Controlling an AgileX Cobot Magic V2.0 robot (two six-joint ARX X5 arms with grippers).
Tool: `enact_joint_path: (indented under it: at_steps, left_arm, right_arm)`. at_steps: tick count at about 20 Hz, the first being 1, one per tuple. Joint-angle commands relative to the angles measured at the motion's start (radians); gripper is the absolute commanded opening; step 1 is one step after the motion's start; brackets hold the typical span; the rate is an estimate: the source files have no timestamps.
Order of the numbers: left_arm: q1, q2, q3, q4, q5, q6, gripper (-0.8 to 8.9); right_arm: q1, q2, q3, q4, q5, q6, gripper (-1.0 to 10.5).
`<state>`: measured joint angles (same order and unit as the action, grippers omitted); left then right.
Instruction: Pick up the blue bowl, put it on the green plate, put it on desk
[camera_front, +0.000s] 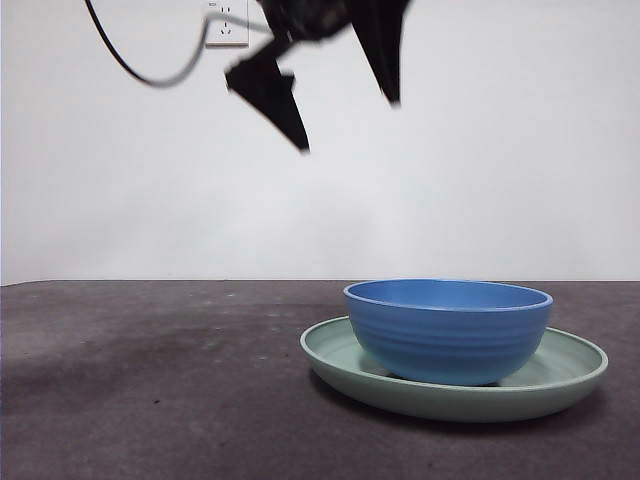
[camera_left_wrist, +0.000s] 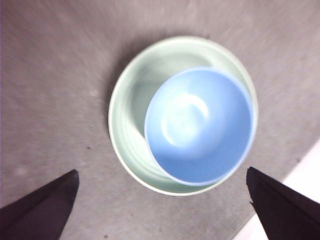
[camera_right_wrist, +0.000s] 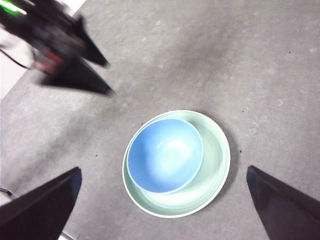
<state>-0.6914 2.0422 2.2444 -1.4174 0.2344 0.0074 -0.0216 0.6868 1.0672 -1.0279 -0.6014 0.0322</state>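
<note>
— From the front, where was the blue bowl?
— Sitting in the green plate, right of the bench.
— And the wrist views?
— Left hand and right hand both gaped empty overhead. I judged next: lifting the bowl off.

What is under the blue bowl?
The round, deep, matte blue bowl sits on a wide, pale mint-green plate, off to one side of it. The plate rests on the dark grey-brown desk. The bowl covers the plate's middle.
</note>
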Motion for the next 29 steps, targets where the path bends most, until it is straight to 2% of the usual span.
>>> enact_joint_path:
  at_steps: [1,4,9,15,20,23,29]
  left_arm:
    - [0.011,-0.088,0.021,-0.035,-0.002,0.017,6.26]
    - [0.034,-0.225,-0.053,-0.037,-0.002,0.018,6.26]
    - [0.084,-0.534,-0.356,-0.006,-0.002,0.053,6.26]
    - [0.113,-0.99,-0.867,0.294,-0.002,0.025,6.26]
    - [0.113,-1.276,-1.197,0.472,-0.002,-0.004,6.26]
    - [0.113,-1.349,-1.29,0.466,-0.002,-0.007,6.26]
    - [0.113,-1.352,-1.297,0.458,-0.002,-0.009,6.26]
  right_arm:
    - [0.0,0.004,0.02,0.011,0.0,-0.012,5.7]
    - [0.0,0.004,0.02,0.011,0.0,-0.014,5.7]
    - [-0.001,0.004,0.02,0.011,0.0,-0.014,5.7]
    - [0.0,0.013,0.019,0.015,0.0,-0.018,5.7]
    - [0.0,0.018,0.019,0.006,0.0,-0.018,5.7]
    - [0.0,0.018,0.019,0.005,0.0,-0.018,5.7]
    - [0.0,0.019,0.019,-0.018,0.009,0.001,5.7]
